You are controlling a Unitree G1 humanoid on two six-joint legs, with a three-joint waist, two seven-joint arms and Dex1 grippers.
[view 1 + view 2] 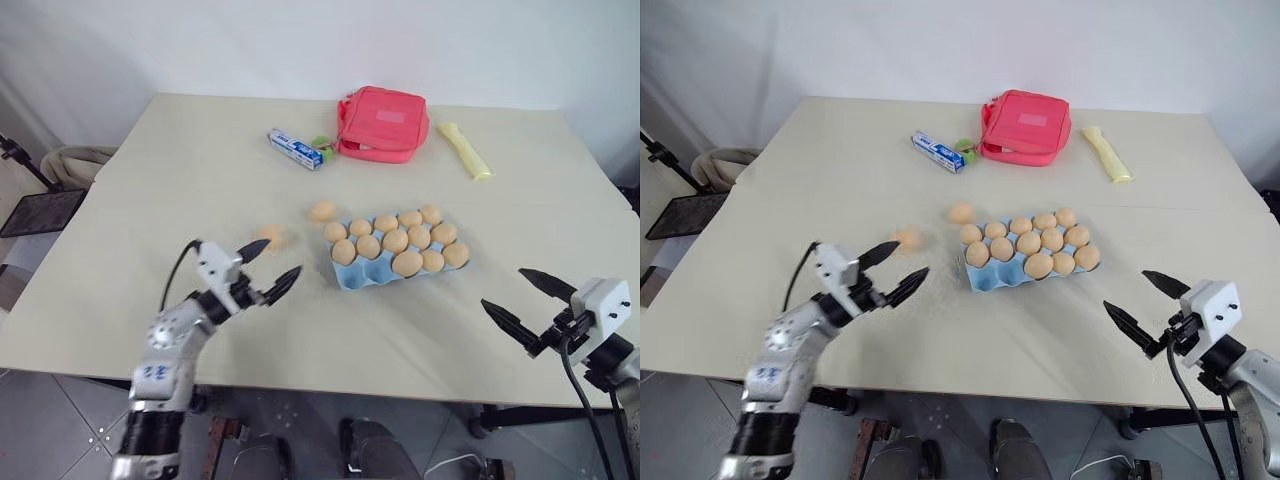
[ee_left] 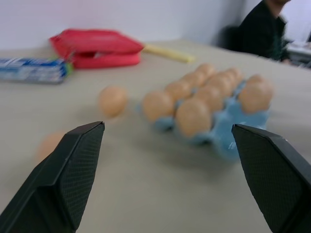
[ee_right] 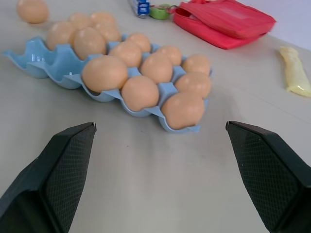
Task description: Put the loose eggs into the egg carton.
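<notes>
Left gripper, wide open and empty, hovers at the carton's eight o'clock; two loose eggs lie at its ten. Probably fetching one; next, close on it. Right gripper gapes empty.

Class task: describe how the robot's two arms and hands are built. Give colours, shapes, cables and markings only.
Each hand, left hand and right hand, has two black, pointed, tapering fingers with a cross-hatched inner texture, fixed to a white boxy block. The left arm is silver-grey metal with small blue markings and a black lower section. A black cable loops beside each wrist.
</notes>
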